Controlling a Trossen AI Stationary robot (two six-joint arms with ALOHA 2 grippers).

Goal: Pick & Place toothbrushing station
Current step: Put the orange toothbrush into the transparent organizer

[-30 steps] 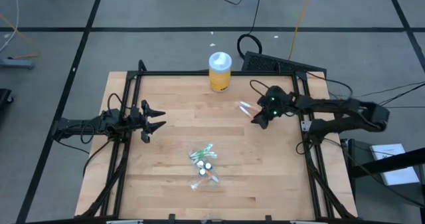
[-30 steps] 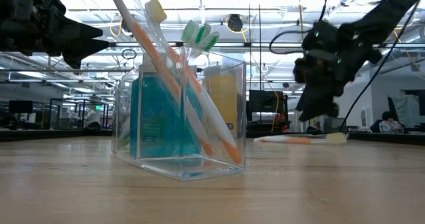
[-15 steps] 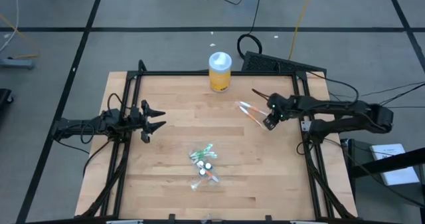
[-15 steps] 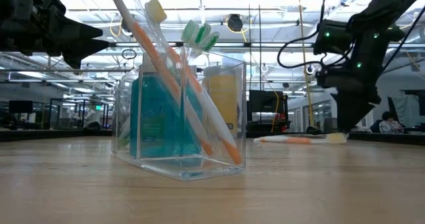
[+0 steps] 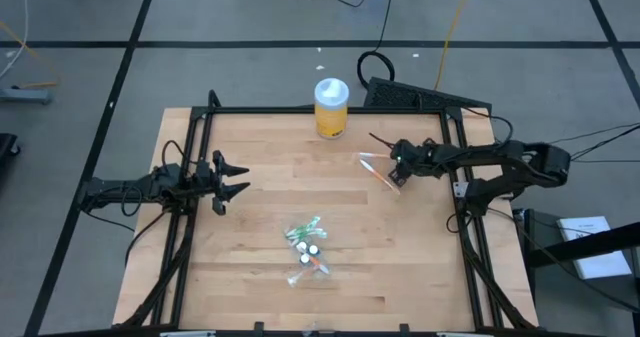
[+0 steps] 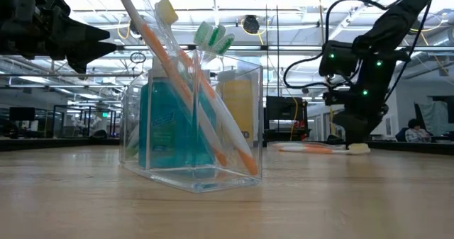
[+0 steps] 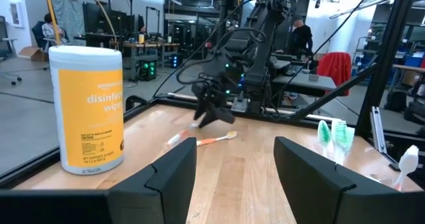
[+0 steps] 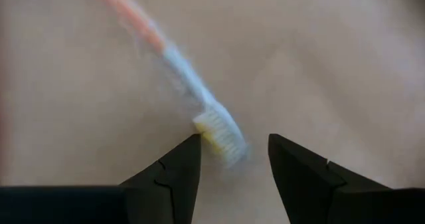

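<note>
The toothbrushing station [image 5: 308, 247] is a clear plastic container standing on its base on the table near the front middle. It holds several toothbrushes and something blue, and fills the low view [image 6: 191, 125]. A loose orange-and-white toothbrush [image 5: 376, 167] lies flat on the table at the back right; it also shows in the low view [image 6: 319, 149]. My right gripper [image 8: 229, 159] is open and points down over the brush's bristle head [image 8: 219, 134], one finger on either side, not touching. My left gripper [image 5: 236, 178] is open and empty at the table's left side.
A yellow-orange jar with a white lid [image 5: 331, 107] stands at the table's far edge, and shows in the left wrist view [image 7: 86, 108]. Black frame rails [image 5: 190, 207] run along the table's left and right sides. Bare wood lies between the station and the loose toothbrush.
My right gripper has swung a little toward the table's right edge and partly back. It has tipped to point more steeply down and has come lower, over the loose toothbrush's head. The toothbrush has turned on the table, and the station has stayed where it was.
</note>
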